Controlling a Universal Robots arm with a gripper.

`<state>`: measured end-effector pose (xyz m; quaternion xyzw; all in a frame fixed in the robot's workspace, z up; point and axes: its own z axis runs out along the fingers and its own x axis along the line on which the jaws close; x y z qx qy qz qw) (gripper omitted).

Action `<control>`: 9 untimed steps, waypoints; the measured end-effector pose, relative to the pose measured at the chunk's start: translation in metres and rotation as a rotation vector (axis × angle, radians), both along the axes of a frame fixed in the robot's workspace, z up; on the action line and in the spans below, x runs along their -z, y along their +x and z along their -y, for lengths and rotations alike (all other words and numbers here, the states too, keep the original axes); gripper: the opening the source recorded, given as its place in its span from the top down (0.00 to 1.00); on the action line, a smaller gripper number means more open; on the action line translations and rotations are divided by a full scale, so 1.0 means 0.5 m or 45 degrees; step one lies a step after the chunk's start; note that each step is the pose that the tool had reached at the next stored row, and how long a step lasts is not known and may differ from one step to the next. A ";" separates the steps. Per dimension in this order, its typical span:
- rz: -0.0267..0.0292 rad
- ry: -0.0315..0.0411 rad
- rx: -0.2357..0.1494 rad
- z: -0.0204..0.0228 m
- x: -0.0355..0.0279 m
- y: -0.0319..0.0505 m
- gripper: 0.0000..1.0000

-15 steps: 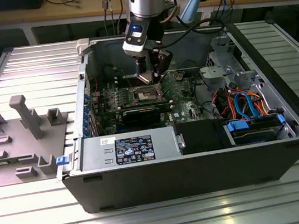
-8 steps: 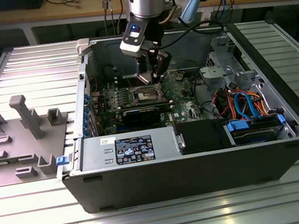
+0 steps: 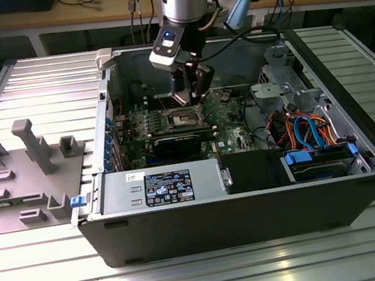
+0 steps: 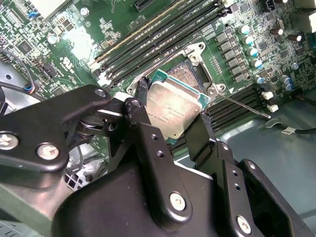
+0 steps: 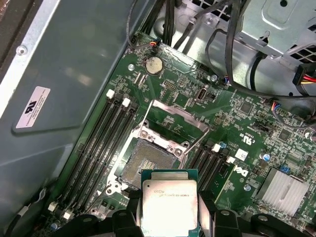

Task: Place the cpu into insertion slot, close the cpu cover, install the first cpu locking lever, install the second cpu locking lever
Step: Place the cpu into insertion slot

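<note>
The gripper has its two black fingers pinching the cpu by two opposite edges. The cpu is a small flat square. Its top is smooth, shiny grey metal, with a thin green rim around it. It looks light and stiff, so it should not bend. I think it is easy to hurt, though, because a knock on the underside could spoil it. The smooth edges might also slip. The edges look like the safest place to hold it, as the fingers do now.

The cpu hangs in the air over the insertion slot and is not in it yet. In the second wrist view it looks a bit tilted. The slot is a dark square bed with a silvery metal frame. Just past it, the cpu cover stands open, tipped up. It is a thin metal plate with a square window.

All around is the green motherboard, bumpy with little parts. Long black memory slots run beside the slot, and there is a round silver coin battery. Farther out is the grey metal computer case, on a ribbed metal table.
</note>
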<state>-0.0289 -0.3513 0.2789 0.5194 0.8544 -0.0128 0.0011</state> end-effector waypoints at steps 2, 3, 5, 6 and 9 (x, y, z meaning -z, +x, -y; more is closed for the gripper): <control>0.0000 0.0000 0.008 0.0000 0.000 0.000 0.45; 0.0000 -0.0001 0.011 0.0000 0.000 0.000 0.45; 0.0000 -0.0002 0.018 0.0000 0.000 0.000 0.45; 0.0000 -0.0001 0.021 0.0000 0.000 0.000 0.45; 0.0000 -0.0002 0.033 0.0000 0.001 0.000 0.45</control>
